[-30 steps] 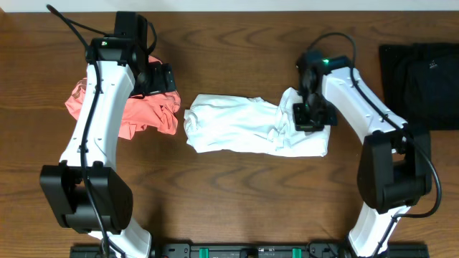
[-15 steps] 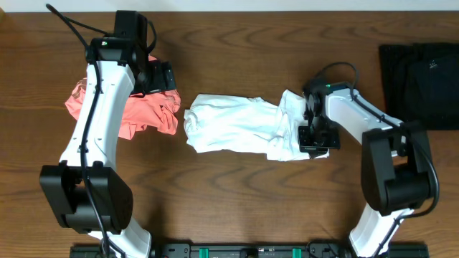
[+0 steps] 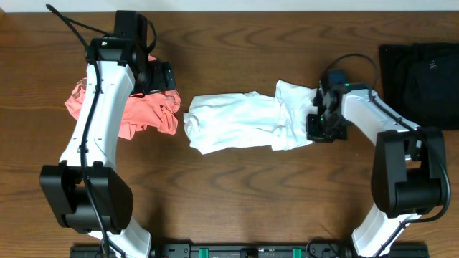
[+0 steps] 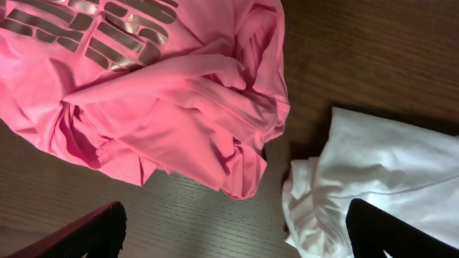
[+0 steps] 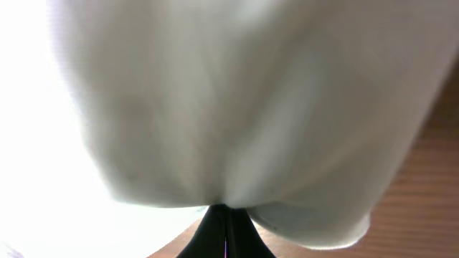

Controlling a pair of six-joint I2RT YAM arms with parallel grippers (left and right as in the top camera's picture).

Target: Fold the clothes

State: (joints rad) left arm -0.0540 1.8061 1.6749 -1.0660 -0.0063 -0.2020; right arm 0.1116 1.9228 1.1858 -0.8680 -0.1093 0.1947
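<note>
**Grip may slip**

Our right gripper (image 3: 314,127) pinches the white T-shirt (image 3: 240,122) by its right edge; a hard pull could slip that thin cloth free. Our left gripper (image 4: 237,233) gapes empty over the pink shirt (image 4: 165,107), just left of the T-shirt.

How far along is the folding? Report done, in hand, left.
Done: nothing folded yet; the white T-shirt lies bunched up, the pink shirt crumpled beside it. In hand: the right end effector is shut on the T-shirt's right end; the left end effector hangs open over the pink shirt, holding nothing. Left: flattening and folding both.
</note>
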